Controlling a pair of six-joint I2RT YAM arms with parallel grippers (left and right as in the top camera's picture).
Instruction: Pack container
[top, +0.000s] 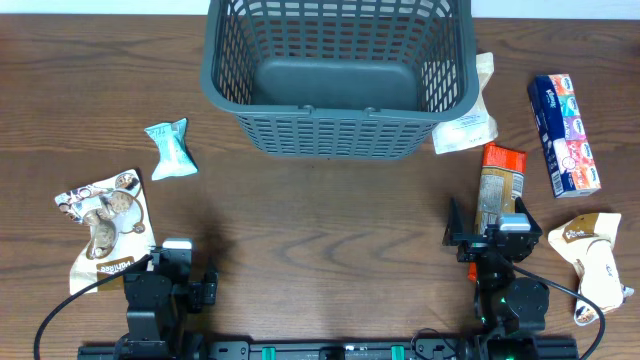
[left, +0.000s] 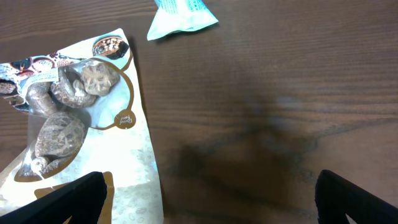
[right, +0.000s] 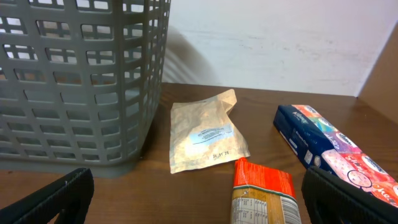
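The dark grey slatted container stands at the top middle of the table and holds nothing; its wall fills the left of the right wrist view. My left gripper is open at the near left edge, beside a white mushroom pack, which also shows in the left wrist view. My right gripper is open at the near right, above the near part of an orange-topped snack pack, seen close in the right wrist view.
A teal packet lies left of the container. A beige pouch lies against the container's right side. A blue box lies at far right, and a white and brown pack at near right.
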